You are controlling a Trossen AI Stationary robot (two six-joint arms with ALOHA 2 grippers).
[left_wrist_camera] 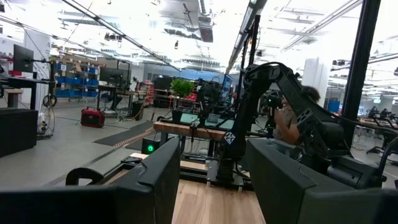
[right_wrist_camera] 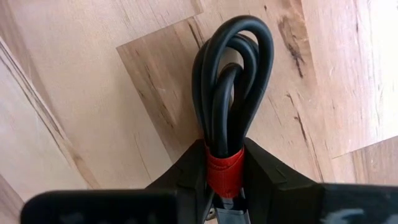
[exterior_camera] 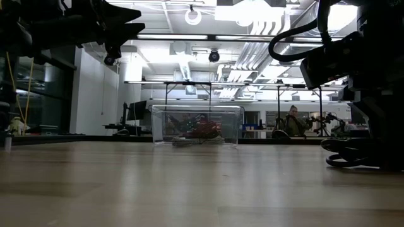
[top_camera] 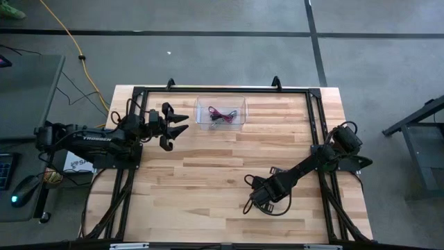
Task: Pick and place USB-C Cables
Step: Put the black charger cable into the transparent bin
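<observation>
A black USB-C cable bundle point(right_wrist_camera: 233, 74) with a red strap lies on the wooden table near its right front. My right gripper point(top_camera: 259, 201) points down at it, shut on it. A clear bin point(top_camera: 220, 113) stands at the far middle of the table with red and black cables point(top_camera: 222, 115) resting on its floor; the low view shows them through the bin's wall point(exterior_camera: 197, 126). My left gripper point(top_camera: 182, 125) hangs open in the air just left of the bin, touching nothing. My right gripper pinches the bundle at its red strap point(right_wrist_camera: 224, 163) between its two fingers point(right_wrist_camera: 186, 177). The fingers come from above, pointing down, one on each side of the bundle. The looped end point(right_wrist_camera: 239, 37) reaches out past the fingertips and lies flat on the table.
A black metal frame point(top_camera: 312, 118) runs along the table's far, left and right sides. Bare wood lies between the bin and my right gripper. A yellow cord point(top_camera: 76, 48) crosses the floor beyond the table's far left corner.
</observation>
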